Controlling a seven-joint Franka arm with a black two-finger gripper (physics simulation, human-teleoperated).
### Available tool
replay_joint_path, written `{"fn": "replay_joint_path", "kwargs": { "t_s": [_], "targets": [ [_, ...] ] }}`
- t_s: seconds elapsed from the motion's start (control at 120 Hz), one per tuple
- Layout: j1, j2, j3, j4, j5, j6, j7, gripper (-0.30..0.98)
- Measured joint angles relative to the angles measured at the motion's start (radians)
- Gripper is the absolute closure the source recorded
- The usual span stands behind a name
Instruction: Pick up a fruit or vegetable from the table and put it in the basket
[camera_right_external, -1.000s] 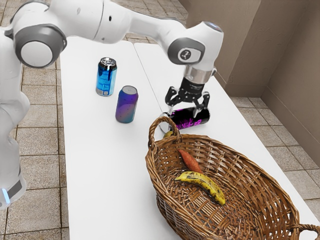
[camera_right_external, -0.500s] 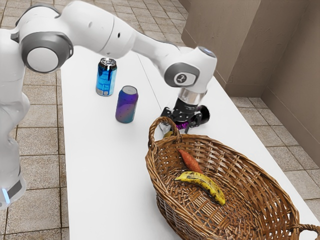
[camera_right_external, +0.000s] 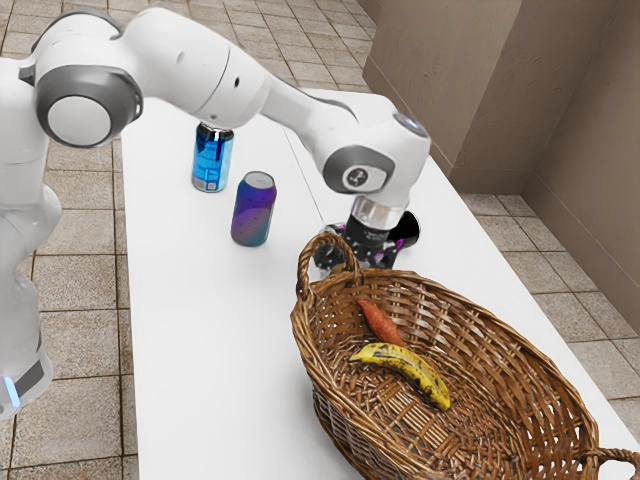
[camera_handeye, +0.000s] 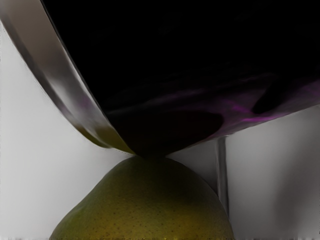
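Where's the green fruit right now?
The green fruit is right beside the black can in the wrist view, behind the basket handle at the exterior view's left.

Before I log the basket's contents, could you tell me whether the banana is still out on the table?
No, the banana lies inside the wicker basket.

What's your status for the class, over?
Black gripper low, behind the woven handle of the brown wicker basket. Rounded green-yellow fruit just under it, outside the basket. Black-and-purple metal can right beside the fruit; may obstruct.
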Motion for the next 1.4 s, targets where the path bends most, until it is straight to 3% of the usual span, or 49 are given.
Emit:
{"fn": "replay_joint_path", "kwargs": {
  "t_s": [0.208,0.517,0.783,0.875,1.075,1.267,1.4],
  "targets": [
    [-0.001,-0.004,-0.002,0.005,0.001,-0.021,-0.005,0.35],
    [-0.012,-0.057,-0.009,0.038,0.012,-0.062,-0.009,0.39],
    [-0.010,-0.259,-0.011,0.147,0.072,-0.182,-0.010,0.40],
    [0.029,-0.309,-0.109,0.210,0.085,-0.235,-0.012,0.39],
    [-0.032,-0.273,-0.373,0.292,0.062,-0.318,-0.016,0.39],
    [-0.036,-0.007,-0.476,0.461,0.044,-0.345,-0.019,0.39],
    [-0.011,0.051,-0.493,0.495,0.040,-0.353,-0.019,0.39]
  ]
}}
